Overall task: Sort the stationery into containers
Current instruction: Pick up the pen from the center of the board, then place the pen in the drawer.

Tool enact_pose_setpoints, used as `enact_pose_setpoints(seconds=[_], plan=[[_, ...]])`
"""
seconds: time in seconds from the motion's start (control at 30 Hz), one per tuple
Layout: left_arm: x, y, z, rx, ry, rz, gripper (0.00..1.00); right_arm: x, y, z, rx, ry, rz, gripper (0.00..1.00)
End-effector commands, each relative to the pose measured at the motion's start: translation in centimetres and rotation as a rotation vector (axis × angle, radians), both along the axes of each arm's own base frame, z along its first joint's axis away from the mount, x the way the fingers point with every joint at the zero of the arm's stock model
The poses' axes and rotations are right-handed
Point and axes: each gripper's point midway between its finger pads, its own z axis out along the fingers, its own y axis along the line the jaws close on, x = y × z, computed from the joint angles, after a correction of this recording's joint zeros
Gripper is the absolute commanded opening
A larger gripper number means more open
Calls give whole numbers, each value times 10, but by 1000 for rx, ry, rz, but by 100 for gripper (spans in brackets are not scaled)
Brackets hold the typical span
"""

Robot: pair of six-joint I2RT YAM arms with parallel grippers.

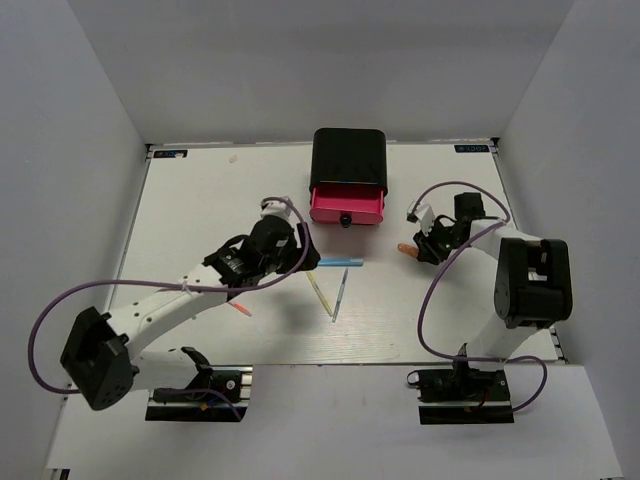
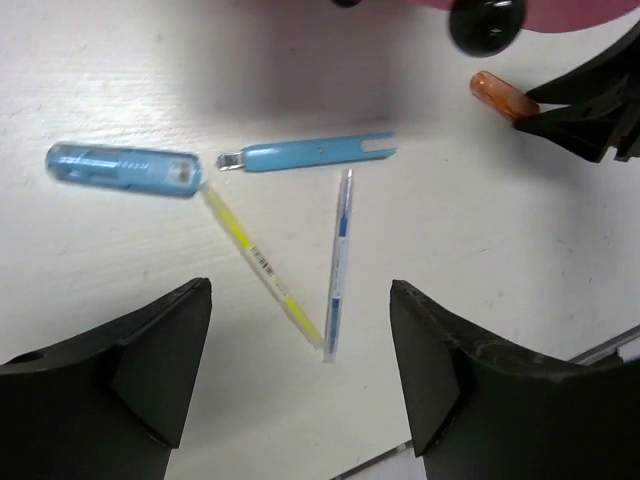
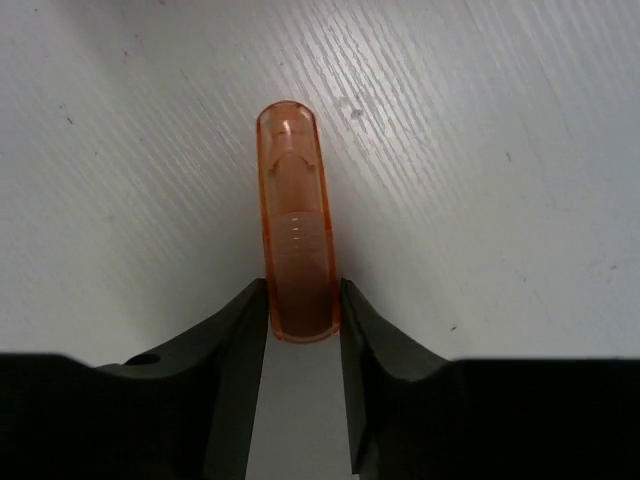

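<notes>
The black cabinet [image 1: 348, 152] stands at the back centre, its pink drawer fronts [image 1: 346, 204] and a black knob [image 1: 345, 221] facing me. My right gripper [image 1: 413, 250] is shut on the stubby orange marker [image 3: 296, 230], low over the table to the right of the drawers. My left gripper [image 2: 300, 370] is open and empty above a cluster of pens. These are a stubby light blue marker [image 2: 122, 167], a light blue pen [image 2: 315, 151], a yellow stick [image 2: 262, 265] and a blue-grey stick [image 2: 339, 262]. A red-orange stick [image 1: 240, 309] lies by the left arm.
White walls enclose the table on three sides. The yellow and blue-grey sticks meet in a V at their near ends [image 1: 333, 318]. The right arm's base [image 1: 435, 385] stands at the right, with cables looping over the table.
</notes>
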Motion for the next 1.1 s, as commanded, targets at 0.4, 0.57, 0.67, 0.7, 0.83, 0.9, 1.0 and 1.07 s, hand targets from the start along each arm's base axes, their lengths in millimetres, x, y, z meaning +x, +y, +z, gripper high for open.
enact_pose_setpoints(seconds=[0.4, 0.57, 0.67, 0.7, 0.83, 0.9, 1.0, 1.07], plan=[[-49, 108, -32, 10, 111, 436, 87, -30, 21, 36, 84, -22, 152, 12], [-59, 120, -51, 11, 165, 517, 88, -38, 40, 140, 163, -306, 250, 12], [-65, 124, -64, 16, 206, 559, 89, -41, 63, 189, 230, -409, 342, 12], [-65, 124, -64, 16, 206, 559, 89, -40, 66, 196, 241, -422, 351, 12], [-67, 125, -71, 28, 225, 574, 89, -28, 86, 237, 294, -504, 383, 12], [-70, 130, -73, 46, 233, 588, 90, -20, 98, 248, 308, -530, 409, 12], [-72, 135, -73, 54, 233, 602, 90, 0, 116, 243, 309, -508, 428, 12], [-74, 136, -73, 52, 237, 608, 90, 12, 126, 250, 301, -540, 434, 13]])
